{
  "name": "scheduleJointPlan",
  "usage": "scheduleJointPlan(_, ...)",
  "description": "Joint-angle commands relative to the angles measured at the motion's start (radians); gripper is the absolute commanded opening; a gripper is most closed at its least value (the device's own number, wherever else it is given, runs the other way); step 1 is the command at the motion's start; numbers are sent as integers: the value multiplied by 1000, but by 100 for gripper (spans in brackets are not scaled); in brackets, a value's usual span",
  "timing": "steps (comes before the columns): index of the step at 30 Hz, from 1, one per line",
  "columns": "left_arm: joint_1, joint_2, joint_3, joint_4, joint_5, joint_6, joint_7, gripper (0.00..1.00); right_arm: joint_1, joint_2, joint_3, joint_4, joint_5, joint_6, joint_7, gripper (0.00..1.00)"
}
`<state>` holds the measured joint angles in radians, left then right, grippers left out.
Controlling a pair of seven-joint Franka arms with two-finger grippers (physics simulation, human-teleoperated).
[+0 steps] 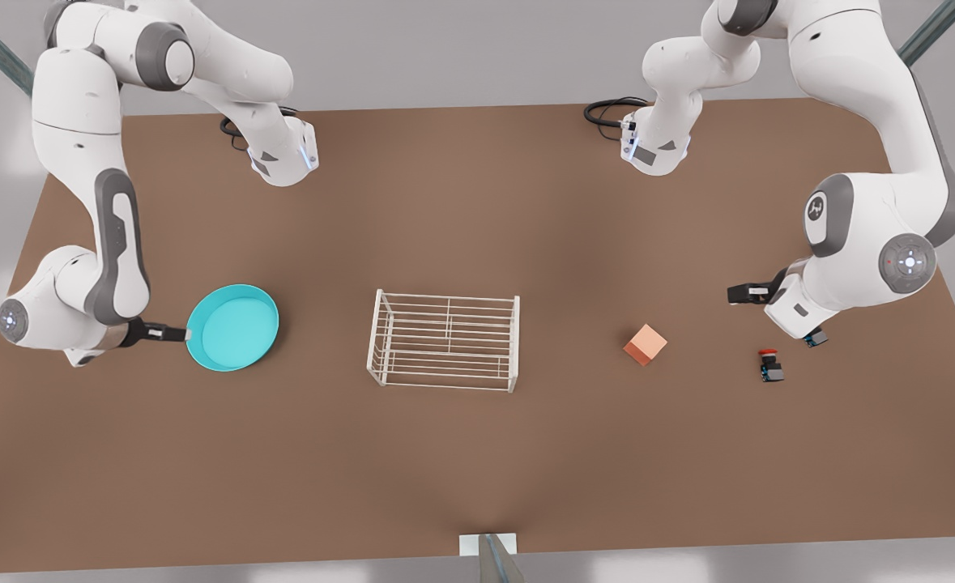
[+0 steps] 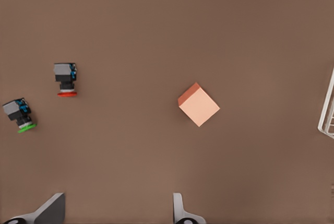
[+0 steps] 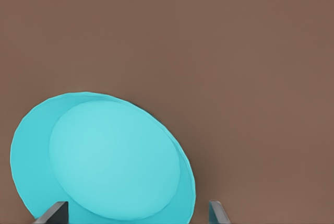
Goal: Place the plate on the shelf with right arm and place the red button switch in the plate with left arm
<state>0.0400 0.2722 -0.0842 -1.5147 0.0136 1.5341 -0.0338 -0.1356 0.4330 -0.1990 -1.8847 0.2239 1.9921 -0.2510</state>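
The cyan plate lies on the table at the front view's left. My right gripper is low at its rim on the side away from the shelf, open, one finger over the dish and the other past its edge. The white wire shelf stands mid-table with nothing on it. The red button switch lies on the table at the front view's right. My left gripper hovers open near it, holding nothing.
A salmon-orange cube sits between the shelf and the red button switch. A like switch with a green cap lies beside the red one, partly under the left arm in the front view. Both arm bases stand at the table's far edge.
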Motion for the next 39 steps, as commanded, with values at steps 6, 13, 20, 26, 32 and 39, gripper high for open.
scheduleJointPlan(6, -2, -1, 0, -6, 2, -6, -47, 100, -6, 26, 3, -77, 25, 205, -407, 100)
scheduleJointPlan(13, 0, -1, 0, -13, 2, -8, -47, 100, -49, 39, 15, -139, 26, 269, -545, 100)
scheduleJointPlan(20, 0, 2, 0, -18, 2, -8, -47, 100, -137, 82, 116, -152, 22, 267, -556, 98)
scheduleJointPlan(26, 0, 2, 0, -18, 3, -8, -47, 100, -139, 84, 116, -152, 22, 257, -562, 76)
scheduleJointPlan(32, 0, 2, 0, -18, 3, -8, -47, 100, -139, 82, 118, -152, 22, 254, -565, 45)
scheduleJointPlan(39, 0, 2, 0, -18, 3, -8, -47, 100, -142, 82, 118, -151, 22, 246, -574, 35)
